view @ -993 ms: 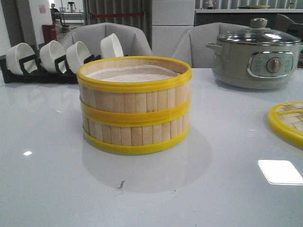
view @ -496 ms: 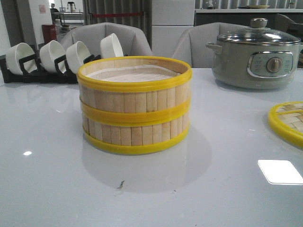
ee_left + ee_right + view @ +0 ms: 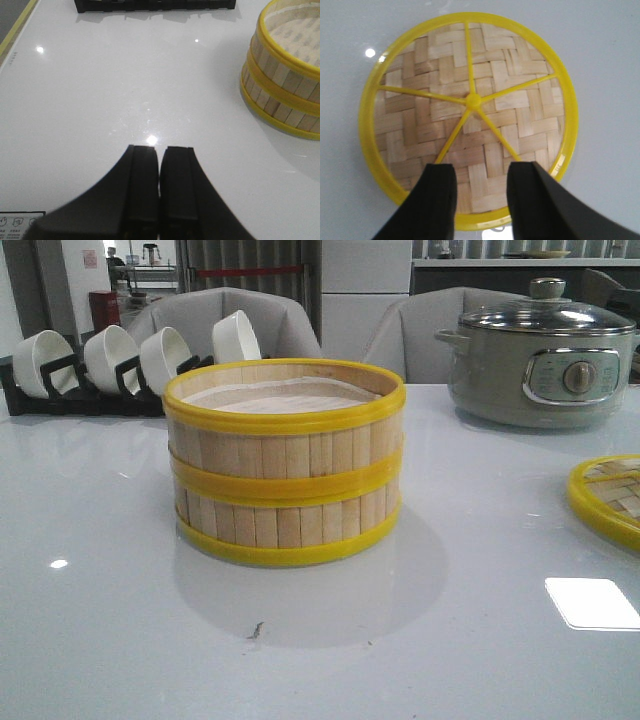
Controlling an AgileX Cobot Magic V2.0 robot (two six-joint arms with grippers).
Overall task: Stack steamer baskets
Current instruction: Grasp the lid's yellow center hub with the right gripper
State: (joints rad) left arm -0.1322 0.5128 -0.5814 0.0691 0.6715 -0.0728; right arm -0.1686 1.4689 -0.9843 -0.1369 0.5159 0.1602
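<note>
Front view: two baskets [image 3: 285,460] stand stacked, one on the other, mid-surface [image 3: 120,640], paper liner showing in the upper one. Behind them to the left, a black rack [image 3: 75,390] of white bowls [image 3: 105,355]; to the right rear, a pot [image 3: 540,360] with glass lid; at the right edge, a woven lid [image 3: 608,498], well apart from the stack. Left claw [image 3: 159,190] closed and empty, over bare surface beside the stack. Right claw [image 3: 479,200] parted and empty, over the lid.
</note>
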